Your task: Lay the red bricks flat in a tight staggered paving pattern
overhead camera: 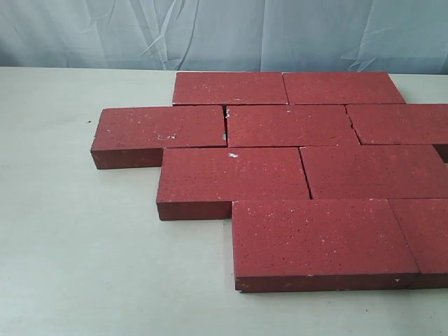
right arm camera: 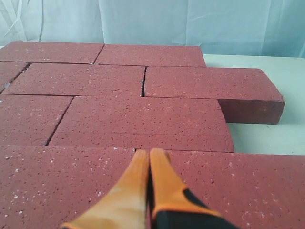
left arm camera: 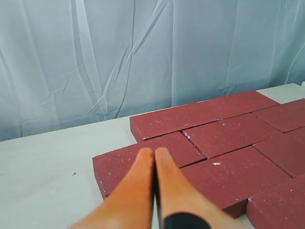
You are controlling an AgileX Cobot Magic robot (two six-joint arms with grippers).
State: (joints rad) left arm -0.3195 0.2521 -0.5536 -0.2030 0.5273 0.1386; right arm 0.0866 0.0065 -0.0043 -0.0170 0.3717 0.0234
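Now: red bricks (overhead camera: 280,175) laid flat, both grippers closed and empty

Nine counted in the exterior view, in four staggered rows on a pale table (overhead camera: 84,266): two far, then three, two, two near. The frame edge cuts the right-hand bricks. Joints mostly tight. One narrow gap with white chips (overhead camera: 225,127) in second row. Left-end brick (overhead camera: 157,129) of that row juts past the others. Crumpled pale blue curtain (overhead camera: 84,35) behind.

Left gripper (left arm camera: 154,153): orange fingers pressed together, nothing between, tips over the jutting brick.

Right gripper (right arm camera: 149,153): likewise pressed together, empty, tips over a brick top.

Contact with bricks: cannot tell.
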